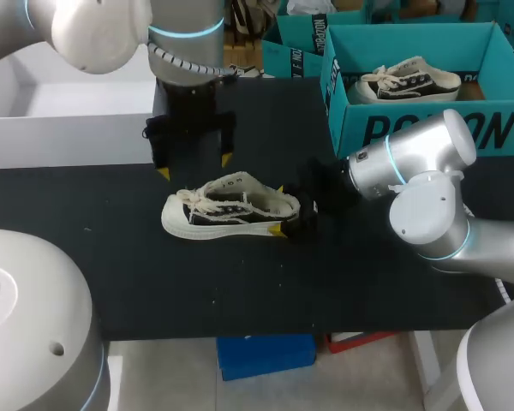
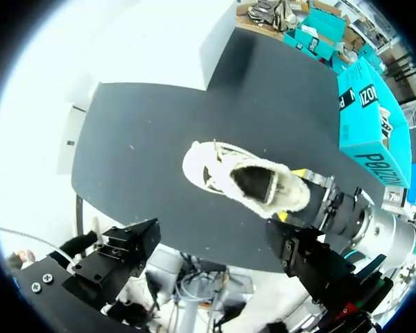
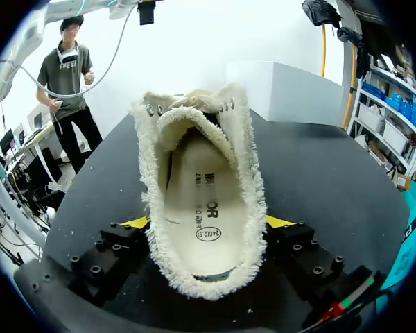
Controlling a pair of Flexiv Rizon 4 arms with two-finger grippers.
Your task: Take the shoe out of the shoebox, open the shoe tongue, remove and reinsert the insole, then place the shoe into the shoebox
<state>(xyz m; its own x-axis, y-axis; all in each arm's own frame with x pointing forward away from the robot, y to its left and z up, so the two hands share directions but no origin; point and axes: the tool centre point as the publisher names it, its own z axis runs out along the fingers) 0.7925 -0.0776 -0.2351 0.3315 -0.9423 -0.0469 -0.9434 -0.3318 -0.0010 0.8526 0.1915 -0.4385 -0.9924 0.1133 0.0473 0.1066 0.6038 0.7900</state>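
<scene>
Shoe (image 1: 231, 207) sits upright at the centre of the head view, on the black table (image 1: 154, 282), toe pointing left. My right gripper (image 1: 284, 212) reaches in from the right side of the frame and has it by the heel. In the right wrist view, both yellow tips press the fuzzy collar from opposite sides, and the insole (image 3: 197, 208) shows inside. My left gripper (image 1: 194, 166) hovers over the shoe, fingers spread wide, clear of it. In the upper right, the teal shoebox (image 1: 428, 128) stands open with a second shoe (image 1: 407, 81) in it.
</scene>
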